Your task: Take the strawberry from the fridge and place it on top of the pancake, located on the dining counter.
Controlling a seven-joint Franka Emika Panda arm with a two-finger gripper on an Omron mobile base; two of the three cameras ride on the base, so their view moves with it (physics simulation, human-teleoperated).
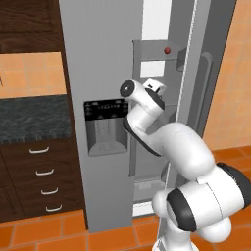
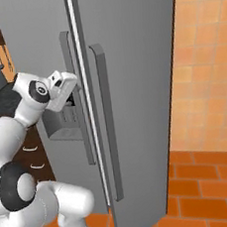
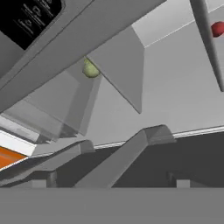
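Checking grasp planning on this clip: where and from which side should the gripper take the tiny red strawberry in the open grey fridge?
Across its rounded middle, coming straight in from the fridge's open front: the tiny red strawberry sits exposed on a shelf.

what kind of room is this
A rendered home kitchen, most likely. A tall steel fridge with a water dispenser stands partly open, beside dark wood drawers under a dark stone counter, with orange tiles on the floor.
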